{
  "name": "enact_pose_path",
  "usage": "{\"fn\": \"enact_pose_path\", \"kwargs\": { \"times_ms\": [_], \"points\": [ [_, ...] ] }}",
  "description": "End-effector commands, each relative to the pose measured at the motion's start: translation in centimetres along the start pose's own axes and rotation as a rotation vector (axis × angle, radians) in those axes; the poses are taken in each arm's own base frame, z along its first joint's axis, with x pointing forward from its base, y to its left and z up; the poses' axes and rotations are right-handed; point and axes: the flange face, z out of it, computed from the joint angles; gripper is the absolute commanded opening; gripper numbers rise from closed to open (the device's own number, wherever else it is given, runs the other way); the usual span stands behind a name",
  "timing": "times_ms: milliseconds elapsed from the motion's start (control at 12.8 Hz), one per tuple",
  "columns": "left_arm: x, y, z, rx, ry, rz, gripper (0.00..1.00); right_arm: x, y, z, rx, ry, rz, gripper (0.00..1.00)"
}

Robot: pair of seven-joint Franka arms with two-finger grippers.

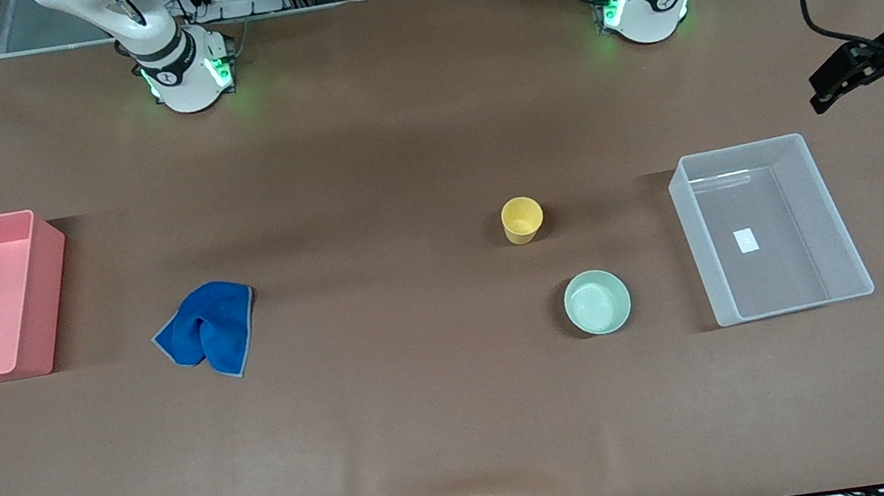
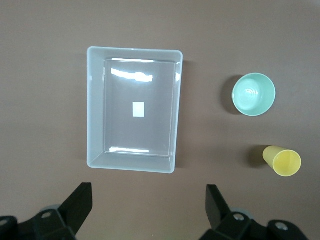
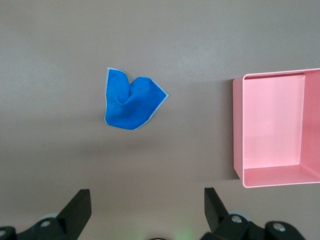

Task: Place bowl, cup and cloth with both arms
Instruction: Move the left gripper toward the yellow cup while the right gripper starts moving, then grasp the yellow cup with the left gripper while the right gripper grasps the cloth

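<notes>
Nothing is grasped yet: left gripper [image 2: 145, 207] and right gripper [image 3: 145, 210] are held high with jaws spread; cloth [image 1: 205, 329], cup [image 1: 522, 219] and bowl [image 1: 597, 301] must be approached first.

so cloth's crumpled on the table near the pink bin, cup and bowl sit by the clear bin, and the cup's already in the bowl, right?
Not quite: the cup stands on the table apart from the bowl, not in it, as the front view shows. The rest holds: the cloth lies crumpled near the pink bin, and cup and bowl sit by the clear bin.
</notes>
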Motion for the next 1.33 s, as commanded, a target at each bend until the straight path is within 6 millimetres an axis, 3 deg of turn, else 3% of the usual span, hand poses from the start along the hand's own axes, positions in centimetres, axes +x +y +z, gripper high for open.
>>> {"fn": "enact_pose_path", "kwargs": {
  "times_ms": [0, 235, 547, 782, 939, 1017, 1251],
  "points": [
    [-0.1, 3.1, 1.1, 0.014, -0.033, 0.017, 1.00, 0.0, 0.0, -0.2, -0.012, -0.004, 0.000, 1.00],
    [-0.9, 7.5, 3.4, 0.021, -0.073, 0.044, 1.00, 0.0, 0.2, -0.1, -0.012, -0.005, 0.004, 1.00],
    [-3.5, 15.8, 7.1, 0.028, -0.143, 0.047, 1.00, 0.5, -0.1, 0.3, -0.015, -0.013, 0.003, 1.00],
    [-5.8, 21.4, 11.6, 0.022, -0.121, -0.035, 1.00, 2.0, -1.4, 2.7, -0.005, -0.054, -0.026, 1.00],
    [-7.3, 23.6, 14.6, 0.027, -0.131, -0.038, 1.00, 2.4, -2.9, 3.9, -0.006, -0.080, -0.074, 1.00],
    [-8.2, 24.9, 16.1, 0.027, -0.135, -0.050, 1.00, 3.6, -4.5, 6.4, -0.046, -0.122, -0.102, 1.00],
    [-9.5, 28.5, 21.5, 0.014, -0.153, -0.133, 1.00, 7.4, -4.7, 12.9, -0.073, -0.178, -0.100, 1.00]
  ]
}}
